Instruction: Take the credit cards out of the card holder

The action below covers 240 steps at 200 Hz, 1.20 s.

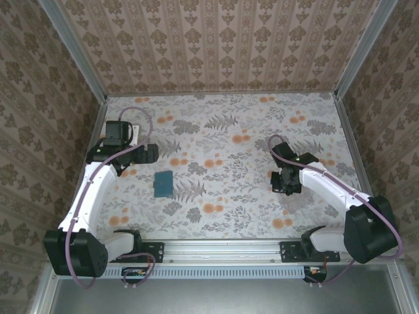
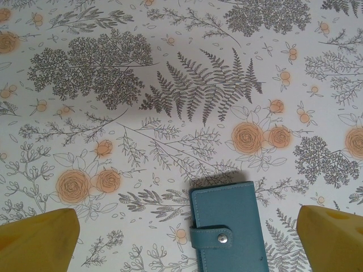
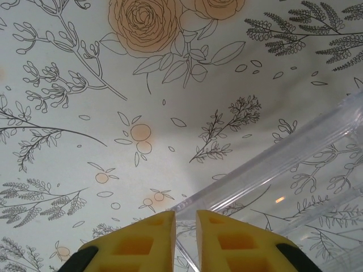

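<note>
On the floral table (image 1: 262, 131) the card holder (image 2: 227, 226) lies snapped shut beneath our wide-apart left gripper (image 2: 187, 211), our right gripper (image 3: 185, 218) opens over a clear box's rim, and we judge unsnapping the tab (image 2: 211, 236) comes first

card holder (image 2: 238, 209) cut off at bottom edge, clear box (image 3: 295, 161) cropped at right

card holder (image 1: 163, 184) | teal | closed | lying flat, left of centre

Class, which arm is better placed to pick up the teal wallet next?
Left: the left gripper hangs open over the wallet; the right gripper is slightly open over the clear box.
</note>
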Each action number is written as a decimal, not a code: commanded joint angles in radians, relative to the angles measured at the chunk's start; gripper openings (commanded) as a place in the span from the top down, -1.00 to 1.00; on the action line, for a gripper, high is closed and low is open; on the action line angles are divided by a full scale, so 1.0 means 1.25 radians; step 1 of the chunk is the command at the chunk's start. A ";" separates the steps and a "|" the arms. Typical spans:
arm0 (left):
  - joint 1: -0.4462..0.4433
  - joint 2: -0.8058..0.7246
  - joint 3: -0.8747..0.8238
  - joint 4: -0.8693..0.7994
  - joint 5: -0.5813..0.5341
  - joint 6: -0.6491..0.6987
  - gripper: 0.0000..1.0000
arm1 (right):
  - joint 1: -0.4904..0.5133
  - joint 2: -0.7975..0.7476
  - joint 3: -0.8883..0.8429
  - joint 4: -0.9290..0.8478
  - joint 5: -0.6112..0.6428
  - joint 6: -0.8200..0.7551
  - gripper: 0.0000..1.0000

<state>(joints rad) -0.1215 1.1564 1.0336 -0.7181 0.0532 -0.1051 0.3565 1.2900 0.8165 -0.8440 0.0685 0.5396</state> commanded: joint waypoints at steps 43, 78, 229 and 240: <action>0.005 -0.019 -0.011 0.005 0.012 -0.004 -1.00 | 0.011 -0.082 -0.004 -0.059 0.006 0.036 0.55; 0.006 -0.018 -0.012 0.006 0.015 -0.003 -1.00 | 0.020 -0.066 -0.009 -0.061 0.002 0.043 0.47; 0.008 -0.019 -0.014 0.011 0.025 -0.003 -0.99 | 0.045 -0.044 -0.053 -0.026 0.044 0.077 0.74; 0.008 -0.020 -0.014 0.009 0.026 -0.004 -1.00 | 0.045 -0.046 -0.052 -0.027 0.045 0.076 0.78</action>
<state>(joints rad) -0.1215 1.1561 1.0267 -0.7105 0.0685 -0.1051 0.4053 1.2388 0.7616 -0.8635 0.1020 0.6144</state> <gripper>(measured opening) 0.997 0.131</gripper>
